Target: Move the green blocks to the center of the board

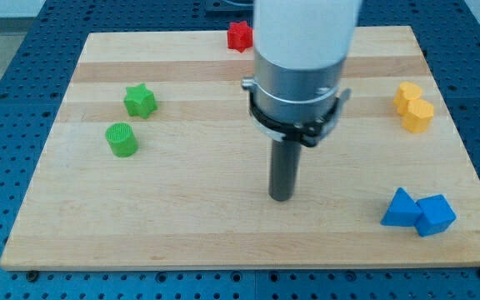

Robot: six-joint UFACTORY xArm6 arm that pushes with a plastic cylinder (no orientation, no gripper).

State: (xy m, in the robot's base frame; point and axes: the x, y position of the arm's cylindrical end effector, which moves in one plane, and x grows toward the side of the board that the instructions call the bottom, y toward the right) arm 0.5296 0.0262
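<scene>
The green star point(140, 101) and green cylinder point(122, 139) are being seen close together at the board's point(223, 242) left side, nothing touching them. From the tip point(282, 197), near centre, they are lying at about ten o'clock, well apart. No claw is fitted; only a bare rod.
</scene>
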